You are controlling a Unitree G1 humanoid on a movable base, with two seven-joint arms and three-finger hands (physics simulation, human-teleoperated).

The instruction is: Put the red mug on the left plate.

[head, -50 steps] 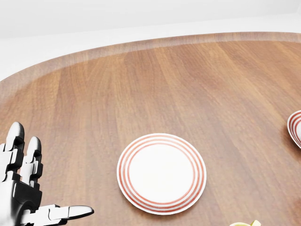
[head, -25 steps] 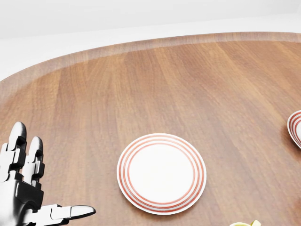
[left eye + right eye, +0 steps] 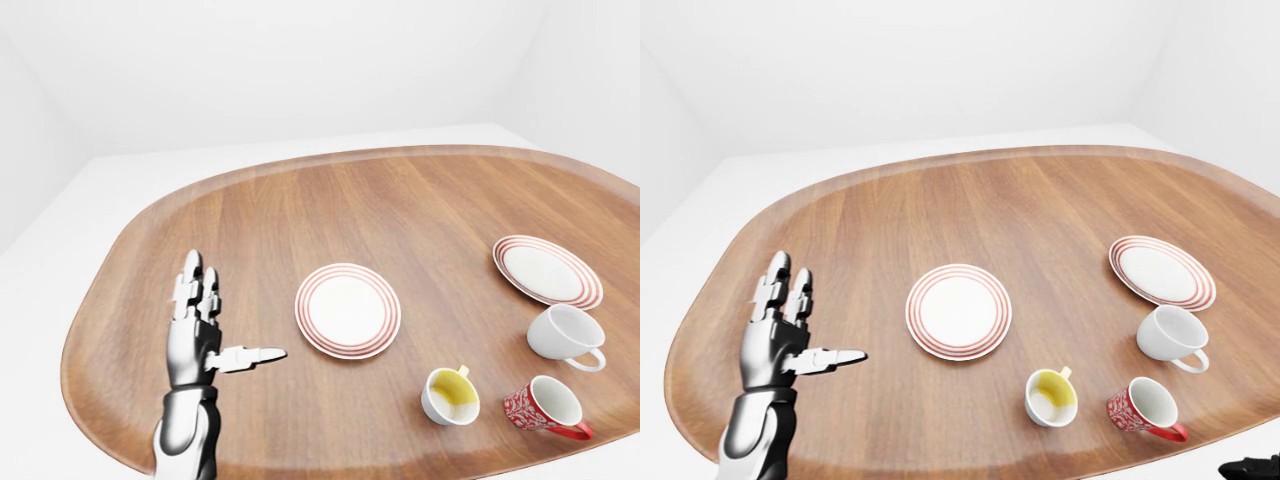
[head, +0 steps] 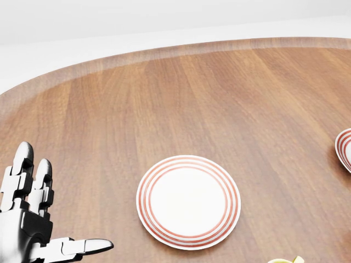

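White walls and a pale floor are surrounding a rounded wooden table [image 3: 400, 215], which is filling most of each view. The left hand [image 3: 197, 335] is hovering over the table's left part with fingers [image 3: 189, 287] spread upright and the thumb sticking out sideways, holding nothing; its forearm is running off the bottom edge of the eye views. Off the thumb's tip, with bare wood between them, the left plate [image 3: 348, 310], white with red rings, is lying flat. The red mug [image 3: 1146, 407] is sitting well apart from the fingers, near the bottom right of the right-eye view, upright with its mouth showing and its handle pointing right. Just beside it are standing a yellow-lined cup [image 3: 1051, 397] and, above it, a white cup [image 3: 1170, 335]. The right plate [image 3: 546, 271] is lying beyond them; the head view is cutting it at the right edge. A dark shape [image 3: 1252, 468] is poking in at the right-eye view's bottom right corner, too cropped to identify.
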